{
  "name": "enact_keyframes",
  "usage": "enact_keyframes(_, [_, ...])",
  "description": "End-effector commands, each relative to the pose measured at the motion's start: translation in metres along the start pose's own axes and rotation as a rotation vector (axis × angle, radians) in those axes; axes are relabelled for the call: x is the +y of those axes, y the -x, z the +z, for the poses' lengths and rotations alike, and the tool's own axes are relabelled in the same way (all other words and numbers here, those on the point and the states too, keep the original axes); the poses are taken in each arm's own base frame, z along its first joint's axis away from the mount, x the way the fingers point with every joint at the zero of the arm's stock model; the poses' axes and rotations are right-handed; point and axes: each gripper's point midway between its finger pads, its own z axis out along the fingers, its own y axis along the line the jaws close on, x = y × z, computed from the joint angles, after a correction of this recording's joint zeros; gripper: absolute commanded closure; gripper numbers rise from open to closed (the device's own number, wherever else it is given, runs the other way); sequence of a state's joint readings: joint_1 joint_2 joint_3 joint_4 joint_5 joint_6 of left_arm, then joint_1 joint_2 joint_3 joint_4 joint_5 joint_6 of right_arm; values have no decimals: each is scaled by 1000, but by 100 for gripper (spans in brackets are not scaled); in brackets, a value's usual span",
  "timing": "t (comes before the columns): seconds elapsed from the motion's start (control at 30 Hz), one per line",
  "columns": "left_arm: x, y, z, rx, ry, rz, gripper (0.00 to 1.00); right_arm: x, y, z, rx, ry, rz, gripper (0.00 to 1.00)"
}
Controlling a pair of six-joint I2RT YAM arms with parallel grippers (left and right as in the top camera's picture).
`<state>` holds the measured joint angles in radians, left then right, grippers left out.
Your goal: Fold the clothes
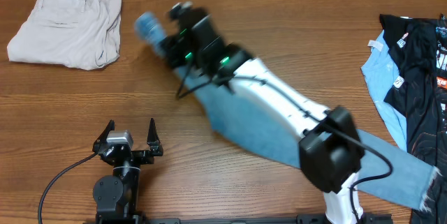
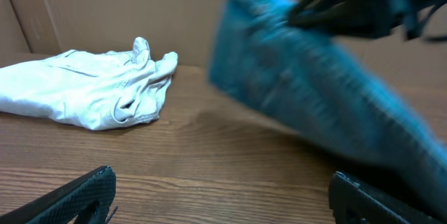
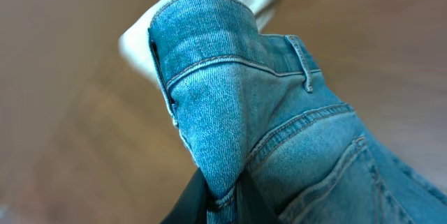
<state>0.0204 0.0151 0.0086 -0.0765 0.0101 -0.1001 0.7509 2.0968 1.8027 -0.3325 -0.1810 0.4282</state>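
The right gripper is clenched on the waistband of the jeans, which the right wrist view shows pinched into a raised fold between its dark fingers. This hold looks meant to lift the waist end clear of the worktop so it can be swung away from the legs to lay the jeans out straight. The jeans run diagonally across the worktop, from that lifted end at upper centre, under the right arm, down to a frayed hem at the lower right edge, and most of the cloth lies flat on the wood. They are light blue denim with paler wear along the waistband, a belt loop and curved double stitching below it. The left gripper rests near the front edge with its jaws spread and nothing in them, probably parked out of the way. The khaki trousers and the black garment lie well apart at opposite sides.
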Motion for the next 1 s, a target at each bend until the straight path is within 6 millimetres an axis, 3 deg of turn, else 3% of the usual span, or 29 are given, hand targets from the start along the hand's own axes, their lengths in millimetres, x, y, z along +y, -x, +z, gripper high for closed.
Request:
enact_keyframes(0.0, [3,0,0,-6,17,18,0,53,5,-4,-38,105,-14,91])
enact_keyframes(0.03, [3,0,0,-6,17,18,0,64,3,-3,-53,112,-28,75])
enact_keyframes(0.23, [3,0,0,-6,17,18,0,59,7,-4,-77,67,-61,75])
enact_keyframes(0.37, [3,0,0,-6,17,18,0,46,25,-24,-101,23,-73,60])
enact_keyframes(0.47, [3,0,0,-6,17,18,0,25,51,-55,-144,-67,-58,44])
enact_keyframes(0.53, [3,0,0,-6,17,18,0,-1,70,-88,-179,-168,-30,35])
enact_keyframes(0.63, [3,0,0,-6,17,18,0,-39,82,-134,-184,-294,17,8])
enact_keyframes(0.67, [3,0,0,-6,17,18,0,-54,82,-150,-168,-330,39,5])
enact_keyframes(0.8, [3,0,0,-6,17,18,0,-100,62,-204,-60,-459,126,0])
enact_keyframes(0.97, [3,0,0,-6,17,18,0,-135,1,-253,189,-578,257,0])
